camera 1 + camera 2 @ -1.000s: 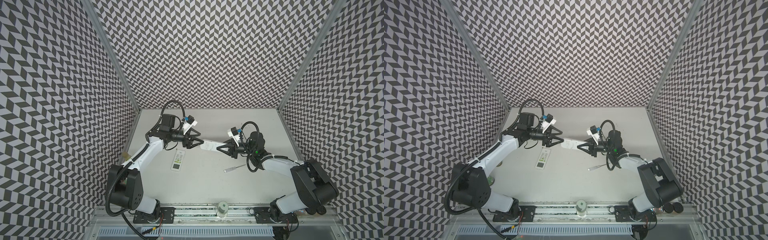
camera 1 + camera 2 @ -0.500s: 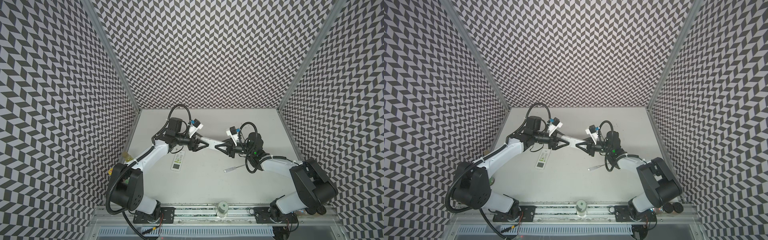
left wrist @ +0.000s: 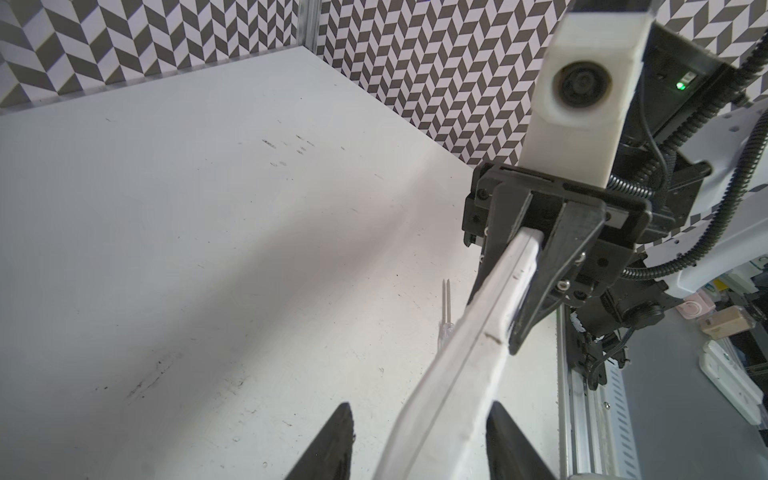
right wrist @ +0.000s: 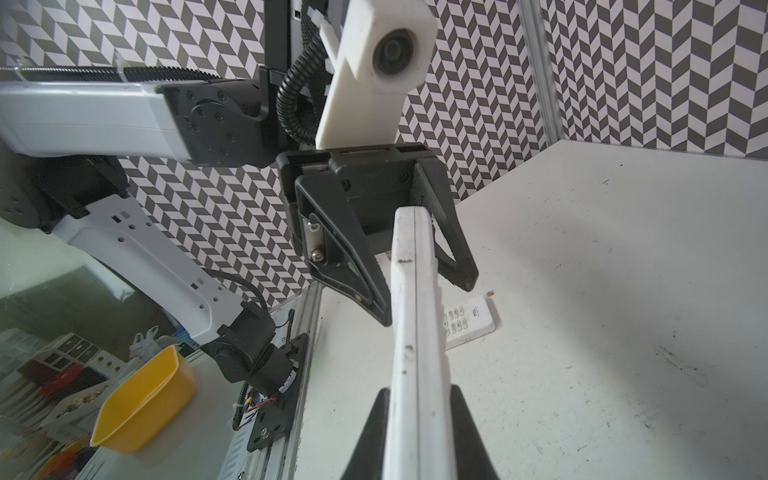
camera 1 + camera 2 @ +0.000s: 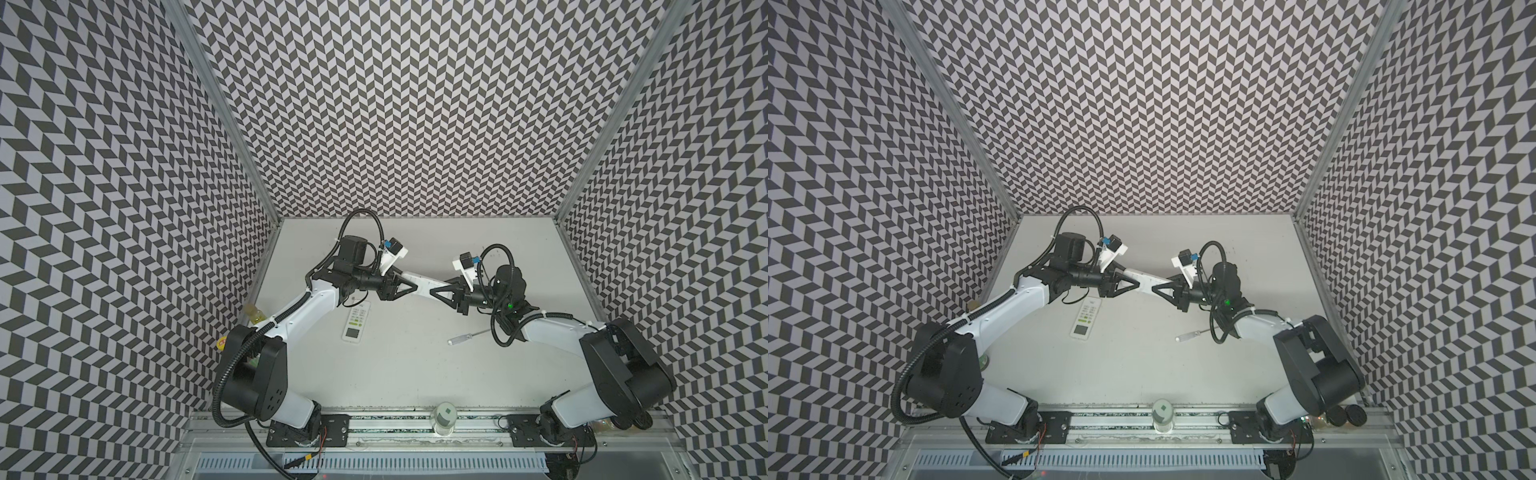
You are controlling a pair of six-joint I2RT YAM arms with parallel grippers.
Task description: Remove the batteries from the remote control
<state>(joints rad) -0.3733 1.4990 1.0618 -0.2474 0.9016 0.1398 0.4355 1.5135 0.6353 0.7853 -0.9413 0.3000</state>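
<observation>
A long white remote control [image 5: 424,286] [image 5: 1148,283] hangs level above the table's middle, its edge seam toward both wrist cameras. My right gripper [image 5: 436,289] [image 4: 417,432] is shut on one end, both fingers pressed flat against the remote control's [image 4: 415,332] sides. My left gripper [image 5: 409,283] [image 3: 419,436] straddles the other end of the remote control [image 3: 449,386], open: one finger stands clearly apart from it, the other lies close beside it. No batteries show in any view; the remote's compartment side is not visible.
A second, shorter white remote [image 5: 356,324] [image 4: 465,322] with buttons and a display lies on the table under the left forearm. A clear-handled screwdriver [image 5: 469,336] [image 3: 571,307] lies near the right arm. A yellow bin [image 4: 145,399] sits off the table by the left arm's base.
My left gripper has travelled right to the remote's free end and now straddles it, its jaws narrower than before. The right gripper and the remote have stayed in place.
</observation>
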